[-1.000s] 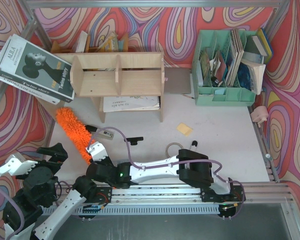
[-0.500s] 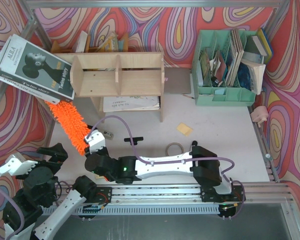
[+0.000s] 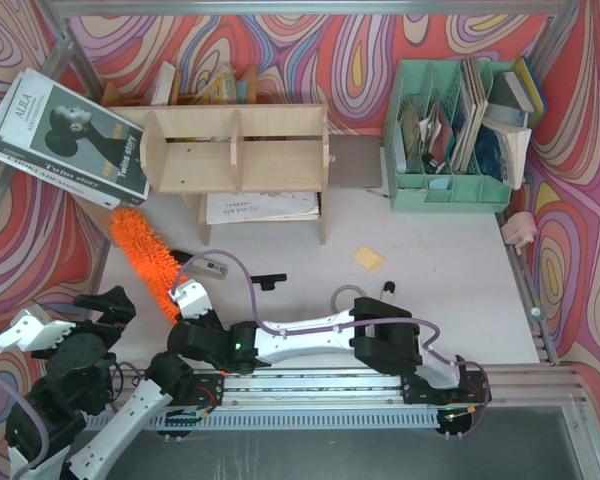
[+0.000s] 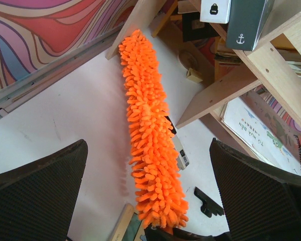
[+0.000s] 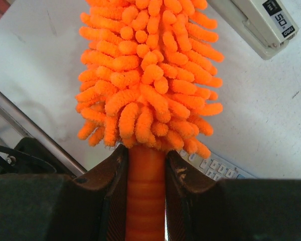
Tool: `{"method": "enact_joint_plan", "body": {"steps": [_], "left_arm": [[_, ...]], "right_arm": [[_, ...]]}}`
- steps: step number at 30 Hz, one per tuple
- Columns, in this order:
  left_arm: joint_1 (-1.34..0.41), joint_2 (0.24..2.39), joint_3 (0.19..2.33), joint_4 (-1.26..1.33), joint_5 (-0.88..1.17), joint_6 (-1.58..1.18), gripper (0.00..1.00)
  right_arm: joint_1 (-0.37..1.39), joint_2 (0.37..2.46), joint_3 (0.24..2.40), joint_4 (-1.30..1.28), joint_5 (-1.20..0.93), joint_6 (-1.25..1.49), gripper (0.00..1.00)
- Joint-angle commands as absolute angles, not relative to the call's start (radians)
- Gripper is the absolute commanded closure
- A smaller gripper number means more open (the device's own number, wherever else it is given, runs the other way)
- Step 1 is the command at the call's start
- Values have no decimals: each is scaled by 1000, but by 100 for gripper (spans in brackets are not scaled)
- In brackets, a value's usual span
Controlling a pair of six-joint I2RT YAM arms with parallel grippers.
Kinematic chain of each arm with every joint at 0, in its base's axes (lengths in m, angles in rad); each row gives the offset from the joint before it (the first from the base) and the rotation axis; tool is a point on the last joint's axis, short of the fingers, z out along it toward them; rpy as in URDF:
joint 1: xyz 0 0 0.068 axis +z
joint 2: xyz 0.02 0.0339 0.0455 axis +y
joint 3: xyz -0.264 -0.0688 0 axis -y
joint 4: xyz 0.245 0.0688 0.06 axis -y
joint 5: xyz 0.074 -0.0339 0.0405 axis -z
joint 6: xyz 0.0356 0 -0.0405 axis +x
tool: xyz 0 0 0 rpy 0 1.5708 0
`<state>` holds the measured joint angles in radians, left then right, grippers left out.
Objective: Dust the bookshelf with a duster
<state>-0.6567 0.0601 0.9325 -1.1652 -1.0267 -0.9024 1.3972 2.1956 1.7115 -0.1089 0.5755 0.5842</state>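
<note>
The duster's (image 3: 143,262) thin handle (image 5: 145,201) is almost wholly swallowed. From above it vanishes under the right arm's wrist, and only the right wrist view shows a ribbed orange stub between the fingers. The right gripper (image 5: 145,168) is clamped tight on that stub, just below the fluff. The fluffy head slants away from it over the white tabletop (image 3: 430,290). Its tip is close to the left front corner of the bookshelf (image 3: 235,150), and I cannot tell whether the two touch. The left gripper (image 3: 68,318) sits high at the near left corner, spread as wide as it goes, with nothing between its fingers (image 4: 37,193). Its arm is cut off by the bottom edge. A stapler (image 3: 212,267) lies just beside the fluff and is partly hidden behind it in the left wrist view. Printed sheets (image 3: 260,206) lie under the bookshelf with only their front margin showing. The books behind the bookshelf are mostly blocked. One duster, one bookshelf with three upright boards on top, and two arms. There is one big black-and-white book (image 3: 65,135) leaning at the left and one mint-green organizer (image 3: 450,185) stuffed with papers. One small yellow square (image 3: 370,258) and one small black piece (image 3: 270,281) lie on the tabletop; I cannot tell what the black piece is.
</note>
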Motion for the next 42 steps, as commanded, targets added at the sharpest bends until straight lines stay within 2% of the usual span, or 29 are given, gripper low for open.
{"method": "enact_joint_plan", "body": {"steps": [1, 10, 27, 42], "left_arm": [[-660, 60, 930, -1186, -1055, -907, 2], [-660, 63, 931, -1186, -1056, -907, 2], [-660, 60, 929, -1184, -1056, -906, 2], [-661, 64, 929, -1184, -1054, -905, 2]], "right_arm": [[1375, 2104, 1774, -19, 604, 553, 100], [1370, 2025, 1798, 84, 671, 453, 100], [1365, 2226, 1808, -116, 596, 589, 100], [1358, 2043, 1829, 77, 738, 414, 100]]}}
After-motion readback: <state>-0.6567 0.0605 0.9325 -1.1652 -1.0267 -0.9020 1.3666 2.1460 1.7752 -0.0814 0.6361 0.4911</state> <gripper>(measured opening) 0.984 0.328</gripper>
